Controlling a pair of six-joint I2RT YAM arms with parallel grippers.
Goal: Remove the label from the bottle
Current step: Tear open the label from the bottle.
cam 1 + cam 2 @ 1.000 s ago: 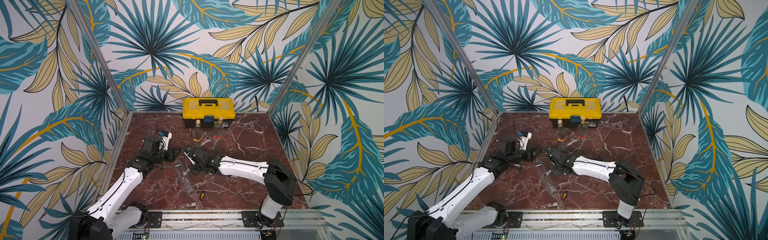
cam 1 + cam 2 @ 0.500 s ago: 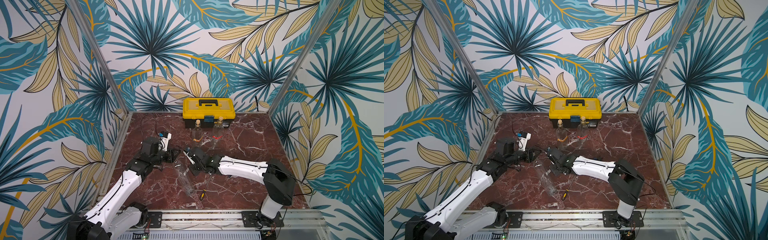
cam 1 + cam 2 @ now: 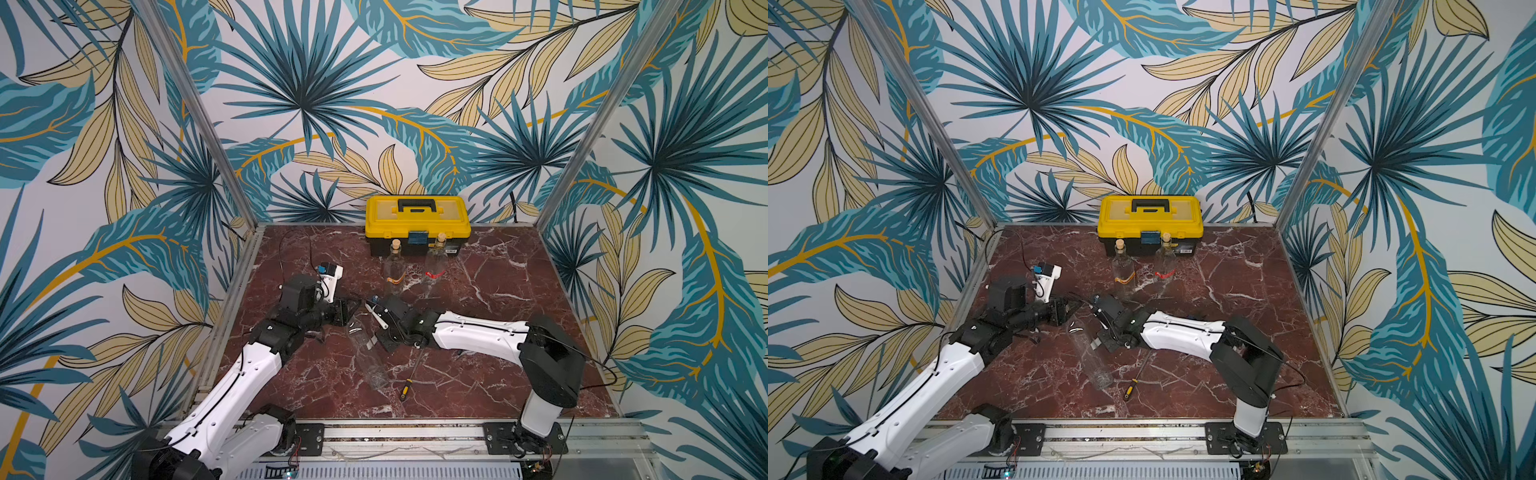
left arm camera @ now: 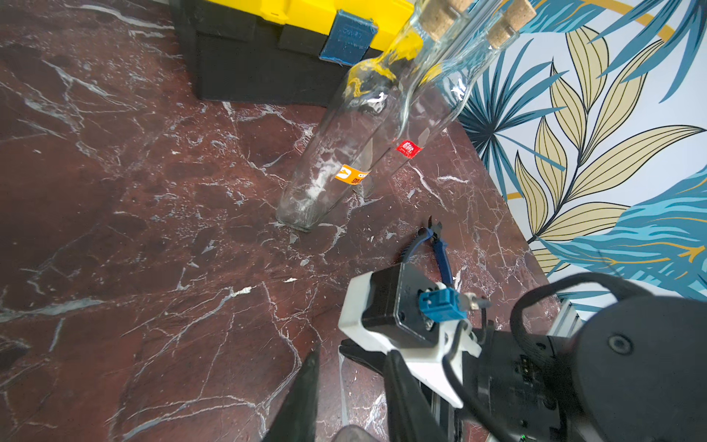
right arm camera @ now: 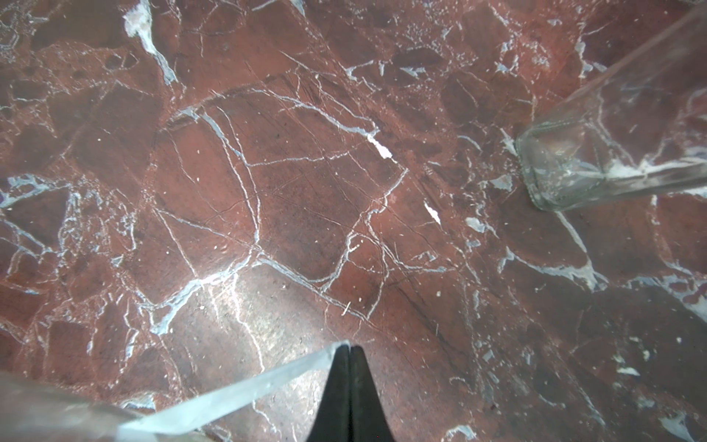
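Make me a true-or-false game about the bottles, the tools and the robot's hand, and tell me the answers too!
1. The toolbox is yellow. True.
2. Both standing bottles have corks. True: the orange-labelled bottle and the red-labelled bottle are both corked.
3. The screwdriver is inside the toolbox. False: it lies on the table, beside the lying bottle.
4. The right gripper is wide open. False: it is shut on a pale label strip.
5. The red-labelled bottle lies on its side. False: it stands upright in front of the toolbox.
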